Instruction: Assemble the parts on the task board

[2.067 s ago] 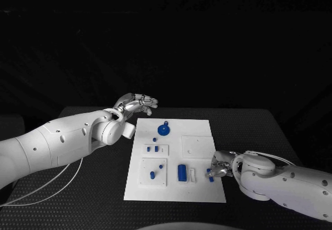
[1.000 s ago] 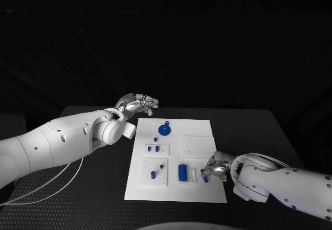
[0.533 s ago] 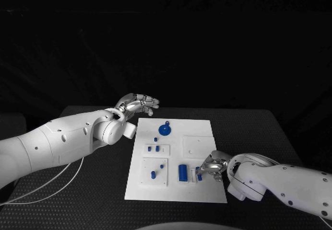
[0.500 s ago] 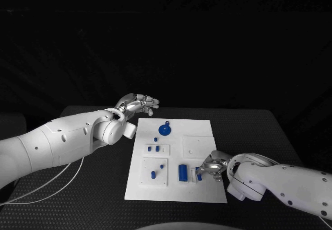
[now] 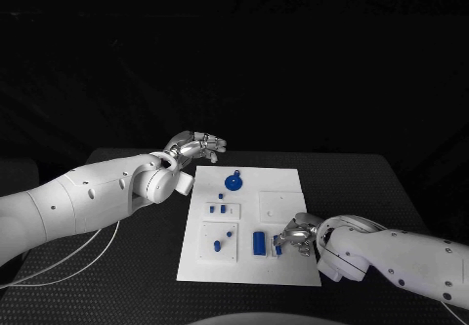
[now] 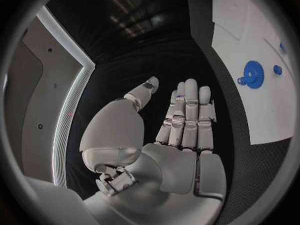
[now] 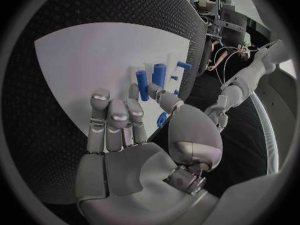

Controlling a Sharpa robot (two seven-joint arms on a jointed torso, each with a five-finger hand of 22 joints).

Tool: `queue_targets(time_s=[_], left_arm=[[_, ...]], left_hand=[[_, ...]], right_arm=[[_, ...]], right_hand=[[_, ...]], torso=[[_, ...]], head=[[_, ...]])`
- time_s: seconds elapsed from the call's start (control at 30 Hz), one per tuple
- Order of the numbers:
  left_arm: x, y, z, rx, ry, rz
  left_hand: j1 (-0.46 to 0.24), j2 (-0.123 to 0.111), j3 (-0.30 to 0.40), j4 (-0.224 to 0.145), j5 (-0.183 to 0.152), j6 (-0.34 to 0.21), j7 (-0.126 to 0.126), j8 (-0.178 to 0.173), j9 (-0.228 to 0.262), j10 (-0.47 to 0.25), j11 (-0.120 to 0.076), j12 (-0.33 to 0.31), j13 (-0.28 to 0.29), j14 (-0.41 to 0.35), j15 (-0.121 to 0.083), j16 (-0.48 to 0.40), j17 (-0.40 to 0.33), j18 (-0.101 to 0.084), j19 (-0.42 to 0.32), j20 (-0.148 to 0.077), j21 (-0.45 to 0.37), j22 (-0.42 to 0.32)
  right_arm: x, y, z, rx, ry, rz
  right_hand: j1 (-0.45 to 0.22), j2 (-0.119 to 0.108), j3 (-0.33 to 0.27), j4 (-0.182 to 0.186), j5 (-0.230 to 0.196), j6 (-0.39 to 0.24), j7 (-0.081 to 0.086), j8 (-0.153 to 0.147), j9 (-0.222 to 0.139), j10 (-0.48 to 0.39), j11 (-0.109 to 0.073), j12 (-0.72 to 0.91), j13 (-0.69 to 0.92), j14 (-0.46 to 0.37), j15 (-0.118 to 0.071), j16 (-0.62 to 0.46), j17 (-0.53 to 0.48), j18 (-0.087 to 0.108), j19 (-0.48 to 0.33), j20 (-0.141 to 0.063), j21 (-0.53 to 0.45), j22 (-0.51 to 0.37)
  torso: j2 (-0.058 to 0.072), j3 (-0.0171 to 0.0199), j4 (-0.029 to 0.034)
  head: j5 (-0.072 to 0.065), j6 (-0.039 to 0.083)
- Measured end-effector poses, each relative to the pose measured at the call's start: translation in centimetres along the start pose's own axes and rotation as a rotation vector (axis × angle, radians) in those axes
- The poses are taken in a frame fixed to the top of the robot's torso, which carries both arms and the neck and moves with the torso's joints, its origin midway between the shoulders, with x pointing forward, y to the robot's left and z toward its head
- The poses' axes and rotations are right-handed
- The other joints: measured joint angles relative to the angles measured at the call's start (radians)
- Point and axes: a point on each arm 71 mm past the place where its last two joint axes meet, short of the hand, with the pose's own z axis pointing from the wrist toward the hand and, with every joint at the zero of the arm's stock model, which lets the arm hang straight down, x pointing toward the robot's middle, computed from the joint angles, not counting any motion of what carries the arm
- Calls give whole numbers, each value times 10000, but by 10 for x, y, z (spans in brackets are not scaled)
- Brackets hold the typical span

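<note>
The right robot hand (image 5: 296, 237) has slid leftward along the near part of the flat white rectangular task board (image 5: 278, 179), which lies in the middle of the black textured tabletop (image 5: 362, 183). About 2 seconds ago it sat at the board's right edge; it now reaches further in. It pinches a short blue cylindrical part (image 5: 278, 249) between thumb and fingers, and that part has travelled with it, ending just beside the larger blue cylinder (image 5: 258, 242) lying in the board's near centre. In the right wrist view the pinched part (image 7: 142, 78) sits at the fingertips, close above the white surface, with the larger cylinder (image 7: 159, 75) next to it.

This suggests the carry is nearly over and the insertion comes next, probably into a seat beside the larger cylinder; the seat itself is partly visible beside the fingers.

The left robot hand (image 5: 194, 147) has stayed raised beyond the board's far left corner, empty, its fingers loosely curved. The round blue gear-like disc (image 5: 232, 182) and the small blue pegs (image 5: 221, 210) remain where they were.
</note>
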Motion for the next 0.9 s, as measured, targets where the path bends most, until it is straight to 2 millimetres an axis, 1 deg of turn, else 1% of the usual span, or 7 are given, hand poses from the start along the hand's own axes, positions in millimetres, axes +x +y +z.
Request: queue_targets(time_s=[0.2,0.27,0.53,0.6,0.73,0.77,0.9], left_arm=[[0,0,0,-2,13,-4],[0,0,0,-3,17,-5],[1,0,0,-10,28,-8],[1,0,0,-11,31,-9],[1,0,0,-14,34,-10],[1,0,0,-15,35,-10],[1,0,0,-17,39,-12]], left_hand=[[0,0,0,0,0,0,0,0,0,0,0,0,0,0,0,0,-1,-4,0,0,0,0],[0,0,0,0,0,0,0,0,0,0,0,0,0,0,0,0,-1,-6,0,1,0,-1],[0,0,27,27,0,0,0,0,1,0,0,0,0,0,0,1,-1,-16,0,1,0,7],[0,0,27,27,0,0,0,0,2,0,0,0,0,0,0,1,-2,-21,0,1,0,7],[0,0,27,27,0,0,0,0,2,0,0,0,0,0,0,1,7,-36,0,2,0,6],[0,0,27,27,0,0,0,0,2,0,0,0,0,0,0,1,7,-70,0,2,0,6],[0,0,27,27,0,0,0,0,2,0,0,0,0,0,0,1,7,-75,-1,1,0,6]], right_arm=[[0,-1,2,81,15,-31],[0,-2,3,118,36,-54],[1,-3,4,189,87,-151],[1,-3,4,195,93,-191],[4,-2,5,195,136,-224],[4,-2,5,190,149,-228],[6,-1,5,174,192,-236]], right_hand=[[1,0,-41,40,-116,3,-3,-39,1,-1,1,0,-1,1,4,0,0,0,0,1,0,0],[-41,-41,-40,40,-116,4,-4,-39,2,-1,1,-43,0,1,6,0,0,0,0,1,0,0],[-38,-39,-68,69,-156,19,-20,-39,-9,-37,-33,-46,-17,0,13,0,-9,0,-1,3,-1,0],[-89,13,-68,69,-236,21,-21,-39,-10,-37,-33,-46,-22,0,13,0,-9,1,-2,3,-1,0],[-129,-27,-68,69,-379,25,-25,-38,-17,-37,-33,-84,-22,1,14,0,-9,1,-2,3,-1,0],[-129,-27,-68,69,-387,27,-27,-38,-19,-37,-33,-84,-22,1,15,0,-9,1,-2,4,-1,0],[-129,-27,-96,96,-387,34,-35,-38,-19,-37,-32,-84,-21,-4,12,0,-9,1,-2,4,-1,0]], torso=[[1,3,-5],[1,3,-5],[1,5,-7],[1,5,-7],[1,4,-7],[1,4,-7],[1,4,-7]], head=[[10,-6],[10,-6],[11,-16],[15,-16],[20,-32],[24,-34],[40,-42]])
